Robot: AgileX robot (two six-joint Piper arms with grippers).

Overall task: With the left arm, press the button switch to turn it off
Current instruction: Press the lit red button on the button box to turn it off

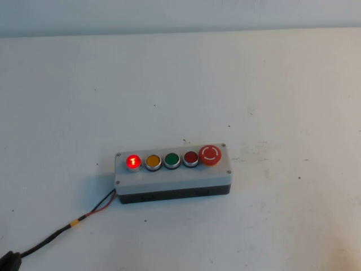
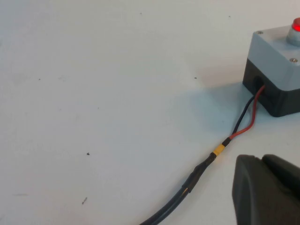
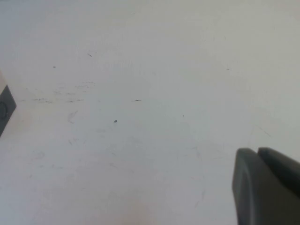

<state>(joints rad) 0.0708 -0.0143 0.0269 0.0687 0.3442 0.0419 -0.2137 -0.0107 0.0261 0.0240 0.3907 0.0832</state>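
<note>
A grey switch box (image 1: 172, 179) lies on the white table with a row of round buttons on top. The leftmost button (image 1: 133, 161) glows red; its edge also shows in the left wrist view as the lit button (image 2: 295, 29). My left gripper (image 2: 262, 158) is shut and empty. It hovers low over the table beside the box's cable (image 2: 206, 164), short of the box's left end (image 2: 274, 70). My right gripper (image 3: 258, 151) is shut and empty over bare table, with the box's end (image 3: 5, 110) far off. Neither arm is clearly in the high view.
Beside the lit one sit a yellow button (image 1: 153, 161), a green button (image 1: 172, 160), a red button (image 1: 190, 157) and a red mushroom stop (image 1: 210, 154). The black and red cable (image 1: 84, 217) runs from the box to the near left corner.
</note>
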